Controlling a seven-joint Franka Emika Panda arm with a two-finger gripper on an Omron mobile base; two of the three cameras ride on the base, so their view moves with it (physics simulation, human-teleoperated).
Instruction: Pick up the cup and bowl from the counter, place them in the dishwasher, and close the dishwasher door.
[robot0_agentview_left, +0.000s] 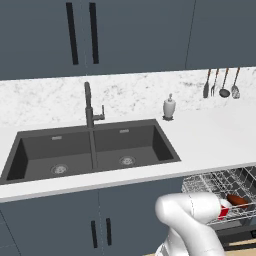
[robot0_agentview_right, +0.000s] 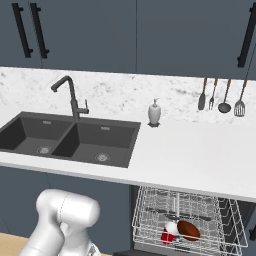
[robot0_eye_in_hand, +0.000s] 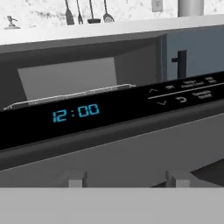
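Gripper (robot0_eye_in_hand: 124, 178): fingertips showing at lower frame of the hand view, standing apart, gripping nothing, facing the door (robot0_eye_in_hand: 131, 148) with its lit clock.

Progress: bowl (robot0_agentview_right: 188, 230) and cup (robot0_agentview_right: 169, 234) are lying in the rack (robot0_agentview_right: 150, 210), lower right of the right base view. Door is standing open; closing remains.

Count: one counter (robot0_agentview_right: 200, 155), one rack, one bowl, one cup.

Home kitchen: dark double sink (robot0_agentview_left: 92, 147) in plain white worktop (robot0_agentview_left: 210, 140), blue-grey cabinets (robot0_agentview_left: 130, 32), hanging utensils (robot0_agentview_right: 220, 97).
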